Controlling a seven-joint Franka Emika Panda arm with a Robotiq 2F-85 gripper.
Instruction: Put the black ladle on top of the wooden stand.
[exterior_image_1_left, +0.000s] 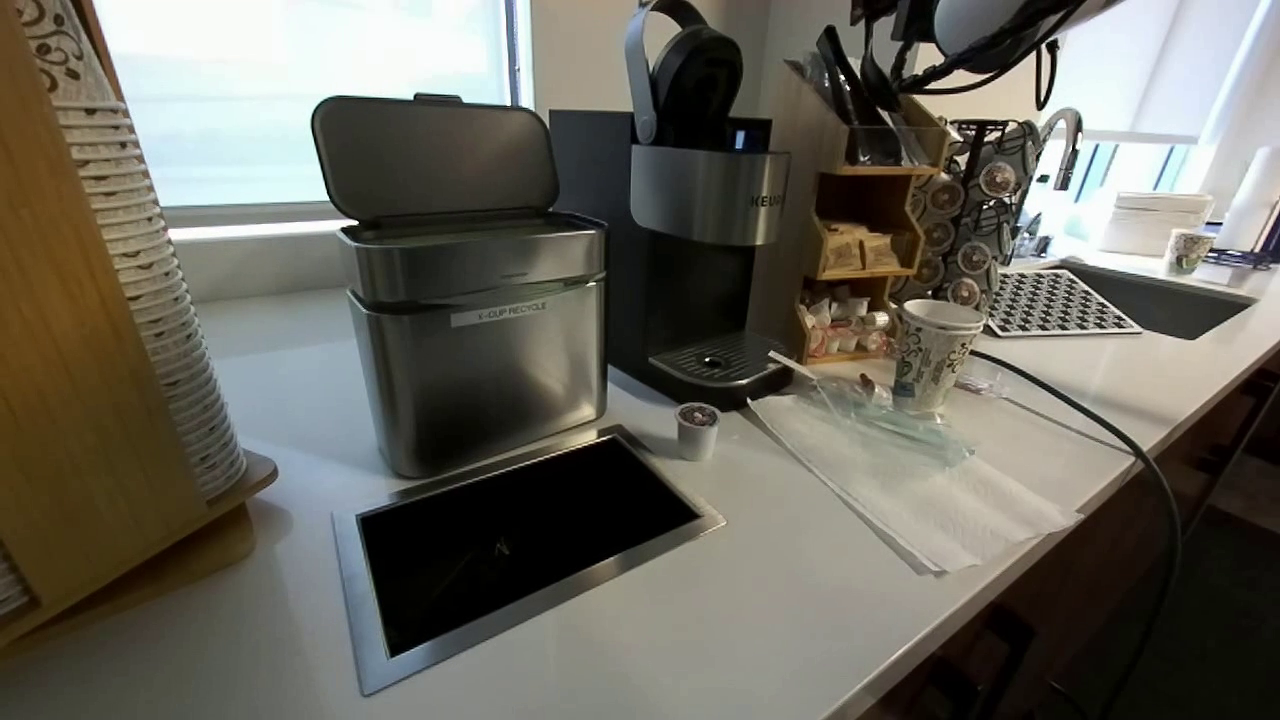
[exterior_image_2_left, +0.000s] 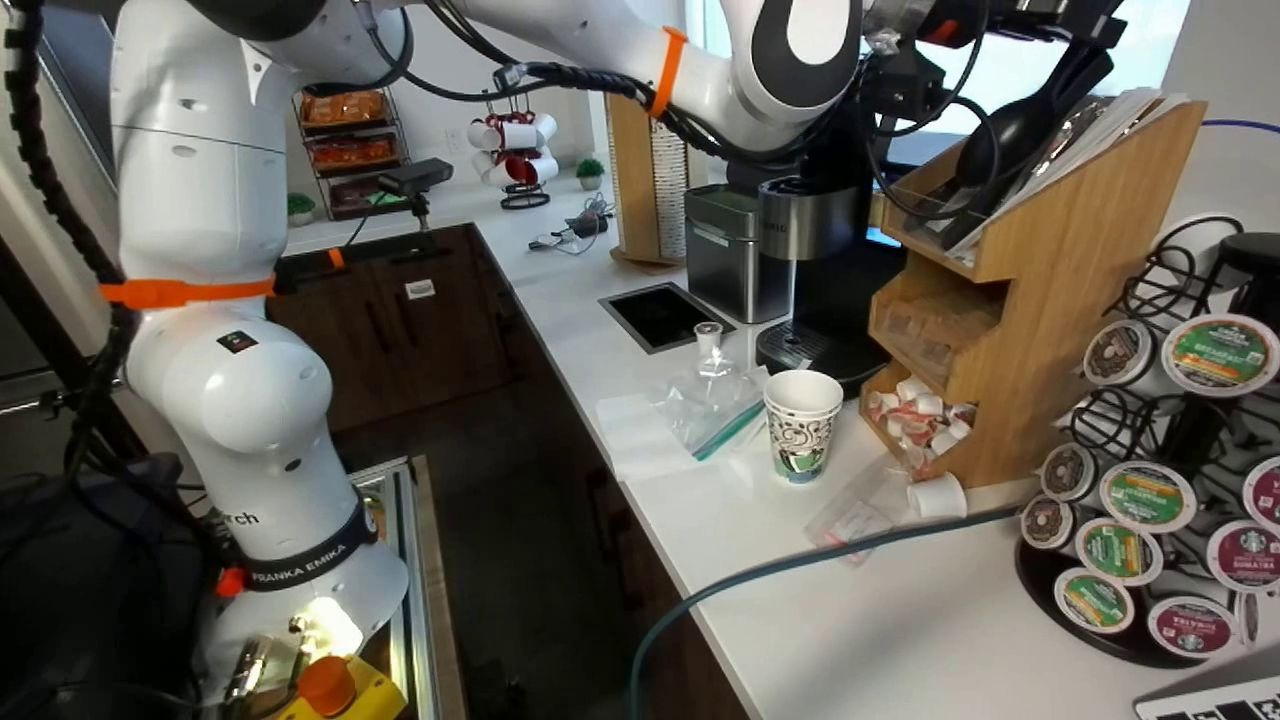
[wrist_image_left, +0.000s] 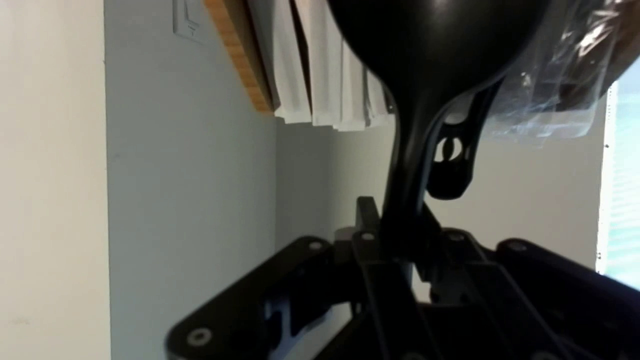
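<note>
The black ladle shows in the wrist view, its rounded bowl at the top and its handle running down into the jaws. My gripper is shut on this handle. In an exterior view the ladle hangs bowl down at the top compartment of the wooden stand, with the gripper above it. I cannot tell whether the bowl touches anything. The stand also shows in an exterior view and as an edge in the wrist view. Another black utensil with a slot is beside the ladle.
The coffee machine stands beside the stand, with the steel bin beyond. Paper packets fill the stand's top. A pod carousel, paper cups, plastic bags and a cable are on the counter.
</note>
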